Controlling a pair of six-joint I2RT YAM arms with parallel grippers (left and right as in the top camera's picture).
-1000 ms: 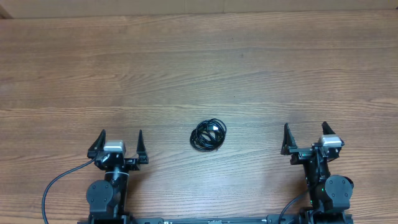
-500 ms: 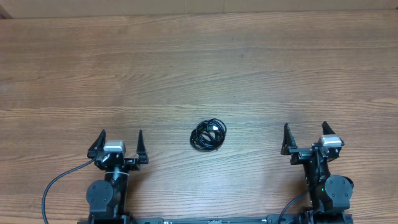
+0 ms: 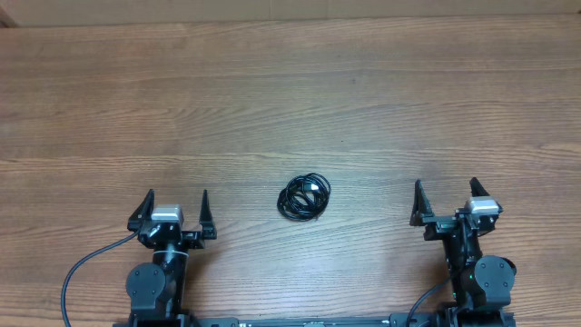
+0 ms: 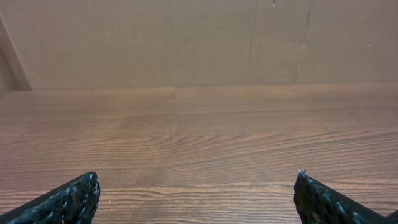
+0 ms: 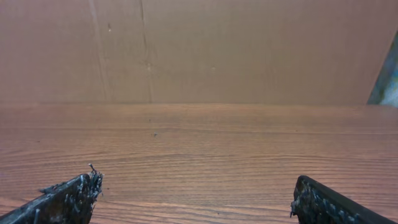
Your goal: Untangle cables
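The cables (image 3: pixel 304 196) lie as one small bundle of thin black loops on the wooden table, near the front middle in the overhead view. My left gripper (image 3: pixel 175 202) stands open to the left of the bundle, well apart from it, with nothing between its fingers. My right gripper (image 3: pixel 446 193) stands open to the right of the bundle, also apart and empty. In the left wrist view the left gripper (image 4: pixel 196 186) shows only bare wood between its fingertips. The right wrist view shows the same for the right gripper (image 5: pixel 196 186). Neither wrist view holds the cables.
The wooden table (image 3: pixel 290 100) stretches back to a brown cardboard wall (image 4: pixel 186 43). A thick black arm cable (image 3: pixel 82 268) curves at the front left beside the left arm's base.
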